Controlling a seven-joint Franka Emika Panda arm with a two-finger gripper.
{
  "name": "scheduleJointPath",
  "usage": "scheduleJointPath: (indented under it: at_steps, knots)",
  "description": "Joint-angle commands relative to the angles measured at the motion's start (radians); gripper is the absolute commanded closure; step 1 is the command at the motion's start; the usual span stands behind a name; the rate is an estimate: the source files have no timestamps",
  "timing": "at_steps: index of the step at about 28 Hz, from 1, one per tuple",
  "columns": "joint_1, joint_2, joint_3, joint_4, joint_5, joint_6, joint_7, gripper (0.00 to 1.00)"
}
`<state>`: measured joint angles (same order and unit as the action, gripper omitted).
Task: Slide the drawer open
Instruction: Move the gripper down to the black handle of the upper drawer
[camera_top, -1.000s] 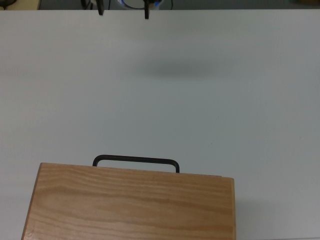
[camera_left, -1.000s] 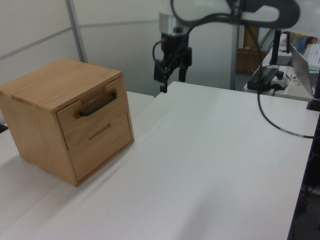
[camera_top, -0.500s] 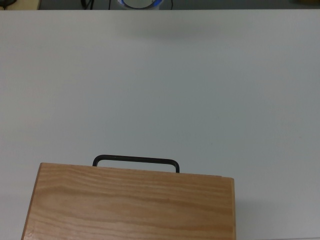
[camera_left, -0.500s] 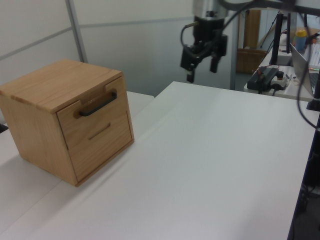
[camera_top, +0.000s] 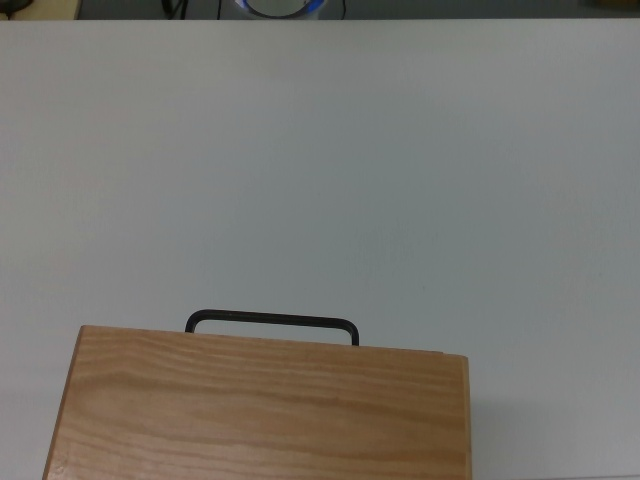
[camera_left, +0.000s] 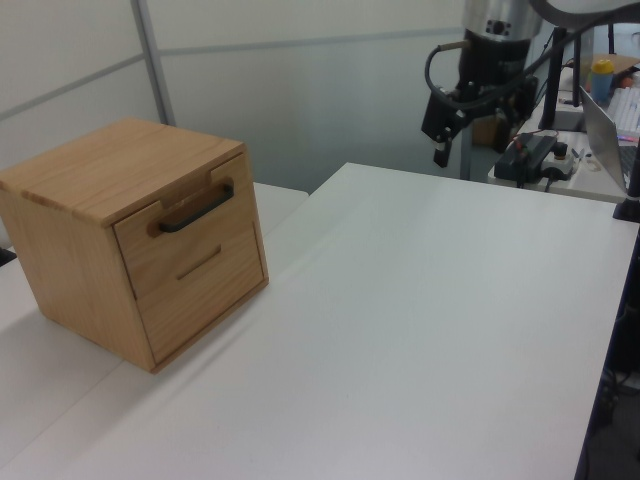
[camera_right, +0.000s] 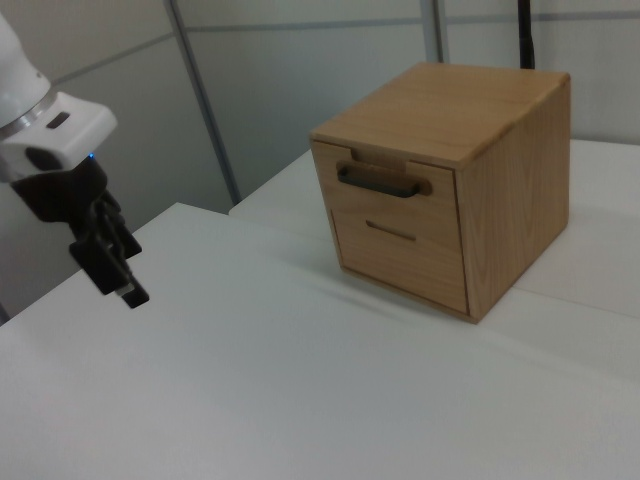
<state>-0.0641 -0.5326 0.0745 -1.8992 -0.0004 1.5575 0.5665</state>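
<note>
The drawer (camera_left: 185, 238) is the upper front panel of a light wooden cabinet (camera_left: 95, 170) and sits flush and closed. Its black bar handle (camera_left: 197, 208) shows in all three views: the handle (camera_top: 272, 321) pokes out past the cabinet top in the top view, and the handle (camera_right: 378, 180) crosses the drawer (camera_right: 392, 198) in the right view. My gripper (camera_left: 462, 140) hangs open and empty above the table's far edge, far from the cabinet. In the right view the gripper (camera_right: 118, 278) is at the right view's left. It is out of the top view.
A second drawer front with a slot pull (camera_left: 200, 265) lies below the first. The white table (camera_left: 400, 320) spreads between cabinet and arm. A power strip (camera_left: 530, 155) and a laptop (camera_left: 610, 125) sit on a desk at the left view's right.
The gripper has swung away from the cabinet toward the left view's right and left the top view along with its shadow. The cabinet and drawer have not moved.
</note>
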Motion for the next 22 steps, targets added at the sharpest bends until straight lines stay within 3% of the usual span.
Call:
scheduleJointPath:
  at_steps: [1,9,15,22]
  knots:
    - [-0.003,-0.029,-0.001,-0.06,0.0,0.019,0.159,0.0]
    - [0.006,0.003,0.001,-0.087,0.007,0.133,0.459,0.0]
    - [0.006,0.06,0.001,-0.086,0.02,0.297,0.829,0.0]
    - [0.007,0.121,0.002,-0.075,0.011,0.401,0.998,0.0]
